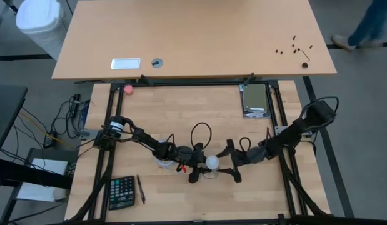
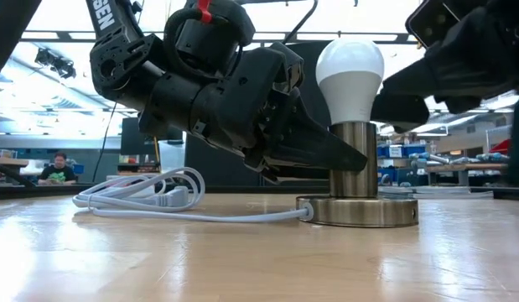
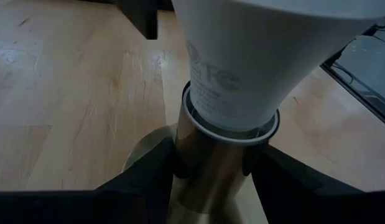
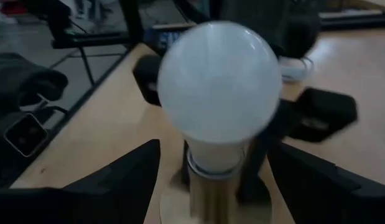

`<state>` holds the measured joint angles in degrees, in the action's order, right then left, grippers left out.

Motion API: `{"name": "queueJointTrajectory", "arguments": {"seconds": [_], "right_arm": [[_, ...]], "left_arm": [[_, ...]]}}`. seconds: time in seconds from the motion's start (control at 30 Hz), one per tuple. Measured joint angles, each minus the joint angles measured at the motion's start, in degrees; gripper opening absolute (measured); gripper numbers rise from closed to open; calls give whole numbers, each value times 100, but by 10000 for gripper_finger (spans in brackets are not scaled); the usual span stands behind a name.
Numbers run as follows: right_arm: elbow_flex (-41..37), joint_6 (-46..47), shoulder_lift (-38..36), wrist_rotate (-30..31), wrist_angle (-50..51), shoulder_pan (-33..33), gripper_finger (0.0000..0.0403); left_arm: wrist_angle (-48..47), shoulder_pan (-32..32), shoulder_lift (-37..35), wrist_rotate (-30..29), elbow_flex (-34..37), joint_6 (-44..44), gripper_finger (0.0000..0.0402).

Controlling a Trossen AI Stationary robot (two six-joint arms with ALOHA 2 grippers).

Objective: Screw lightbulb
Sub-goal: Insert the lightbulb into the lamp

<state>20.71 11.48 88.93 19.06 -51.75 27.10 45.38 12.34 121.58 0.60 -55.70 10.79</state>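
Observation:
The white lightbulb (image 2: pixel 350 69) stands upright with its narrow end in the metal stem (image 2: pixel 355 159) of a small lamp with a round base (image 2: pixel 360 211), near the table's middle front (image 1: pixel 212 163). My left gripper (image 1: pixel 194 164) comes from the left and is shut on the stem below the bulb. My right gripper (image 4: pixel 214 152) comes from the right at the bulb's height. It is open, with one finger on either side of the bulb (image 4: pixel 220 87) and clear of it. My left gripper pinches the lamp's metal stem (image 3: pixel 208 177) between its two fingers (image 3: pixel 156 171), just under the bulb's collar. The fingers come nearly level from the table's left, slanting a little down, and lie across the upright stem. The lamp stands on its base on the table.
A white cord (image 2: pixel 150 197) runs from the lamp base and lies coiled to its left. A calculator (image 1: pixel 121 192) and a pen (image 1: pixel 141 188) lie front left, a pink ball (image 1: pixel 127 89) far left, a grey box (image 1: pixel 255 100) far right. A person (image 2: pixel 54 168) sits beyond the table.

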Motion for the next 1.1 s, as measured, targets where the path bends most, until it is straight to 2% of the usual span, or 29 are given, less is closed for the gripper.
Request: {"name": "queueJointTrajectory", "arguments": {"seconds": [0.1, 0.33, 0.5, 0.67, 0.73, 0.9, 1.03, 1.1], "right_arm": [[1, -102, 104, -234, -284, -53, 309], [2, 38, 104, -420, -219, 11, 309], [2, 249, 104, -438, -79, 221, 309], [0, 461, 4, -715, -198, 581, 309], [2, 536, -79, -496, -55, 685, 309], [0, 833, -193, 703, 779, 684, 309], [0, 708, -193, 799, 603, 370, 309], [0, 587, -193, 622, 582, 207, 309]], "left_arm": [[5, 2, 0, 2, 0, 0, 198], [2, 2, 0, 7, 0, -5, 198], [0, 4, 0, 15, 0, -1, 198], [3, 0, 0, 8, 0, 31, 198], [5, 0, 0, 2, 0, 28, 198], [8, 0, 0, 1, 0, 27, 198], [5, 0, 0, -5, 0, 29, 198], [5, 2, 0, -7, 0, 31, 198]]}}
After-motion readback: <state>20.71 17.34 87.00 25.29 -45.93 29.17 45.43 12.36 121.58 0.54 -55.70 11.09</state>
